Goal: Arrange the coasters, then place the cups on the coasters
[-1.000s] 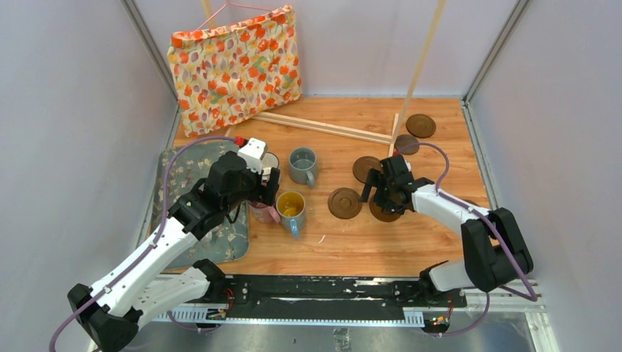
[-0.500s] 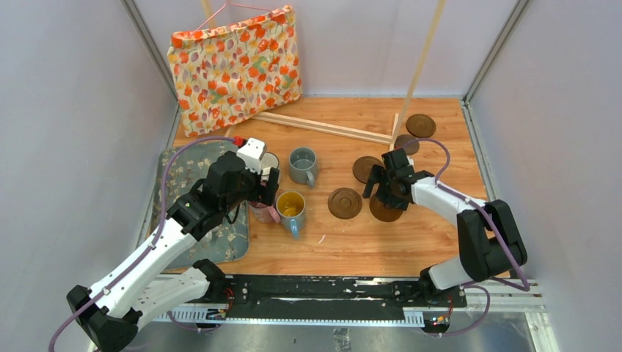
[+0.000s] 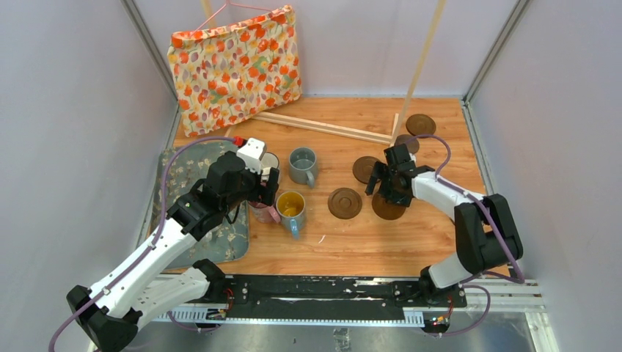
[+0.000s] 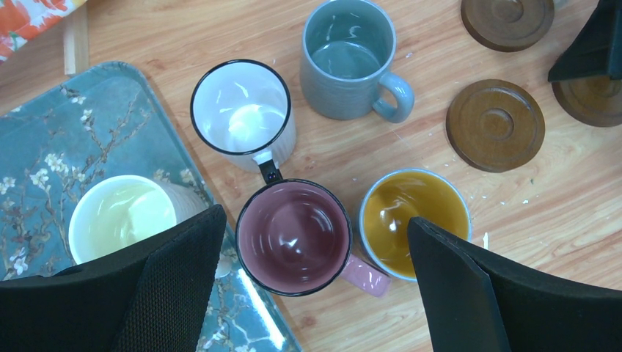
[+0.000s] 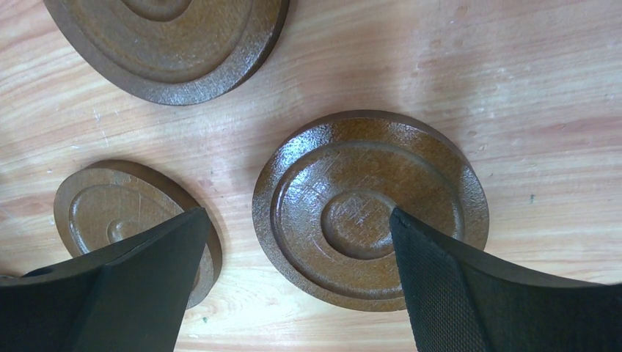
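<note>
Several cups stand close together at centre left: pink [image 4: 293, 236], white with a dark rim [image 4: 240, 116], grey-blue [image 4: 348, 59], blue with a yellow inside [image 4: 414, 220], and cream [image 4: 121, 216] on the mat. My left gripper [image 4: 315, 224] hangs open above the pink cup [image 3: 262, 213], one finger on each side. Several dark-brown coasters lie to the right [image 3: 345, 203] [image 3: 363, 169] [image 3: 421, 124]. My right gripper [image 3: 389, 183] is open just above the coaster [image 5: 370, 209], with another coaster [image 5: 132, 220] by its left finger.
A grey floral mat [image 3: 183, 172] lies at the left under my left arm. A floral fabric bag [image 3: 235, 66] hangs by the back wall. Wooden sticks [image 3: 323, 126] lie on the table behind the cups. Walls enclose the table on three sides.
My right gripper has shifted a little toward the back over the coasters, still open. The left arm and the cups have not moved.
</note>
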Controlling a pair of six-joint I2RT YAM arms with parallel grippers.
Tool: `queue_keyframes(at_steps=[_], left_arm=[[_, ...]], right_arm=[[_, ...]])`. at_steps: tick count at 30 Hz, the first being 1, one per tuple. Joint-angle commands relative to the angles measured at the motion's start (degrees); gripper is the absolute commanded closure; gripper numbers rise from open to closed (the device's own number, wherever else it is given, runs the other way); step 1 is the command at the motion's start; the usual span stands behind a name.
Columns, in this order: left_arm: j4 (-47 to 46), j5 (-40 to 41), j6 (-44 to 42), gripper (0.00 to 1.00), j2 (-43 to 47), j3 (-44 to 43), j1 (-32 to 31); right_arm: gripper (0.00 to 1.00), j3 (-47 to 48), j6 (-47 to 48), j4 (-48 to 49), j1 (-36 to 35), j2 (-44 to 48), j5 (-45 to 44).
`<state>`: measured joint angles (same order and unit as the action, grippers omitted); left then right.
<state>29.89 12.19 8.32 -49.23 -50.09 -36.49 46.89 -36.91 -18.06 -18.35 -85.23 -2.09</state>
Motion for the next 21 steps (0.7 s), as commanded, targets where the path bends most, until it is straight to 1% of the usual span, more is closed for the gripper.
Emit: queue_keyframes(at_steps=[1,7,12,15,18,21], left_arm=[[0.30,-0.41,-0.32,0.00,0.61,-0.10,0.37],[0.31,-0.50,-0.32,0.00,0.58,-0.10,0.37],[0.17,-0.89,-0.23,0.00,0.58,-0.18,0.37],[0.19,-1.09,-0.15,0.00,0.66,-0.19,0.37],[0.18,-1.41,-0.08,0.00,1.06,-0.17,0.36],[0.00,-1.76,0.01,0.00,1.28,-0.10,0.37]], right_arm=[[0.01,1.24,2.18,-3.55,1.66,-2.51,-2.98],[0.01,1.21,1.97,-4.15,1.95,-1.86,-1.95],[0.01,1.86,1.60,-7.15,1.99,3.52,-2.17],[0.01,3.42,2.10,-10.17,2.35,6.89,-4.76],[0.01,3.33,2.41,-11.02,5.51,8.90,-5.73],[0.01,2.46,2.38,-11.61,11.62,9.59,-3.80]])
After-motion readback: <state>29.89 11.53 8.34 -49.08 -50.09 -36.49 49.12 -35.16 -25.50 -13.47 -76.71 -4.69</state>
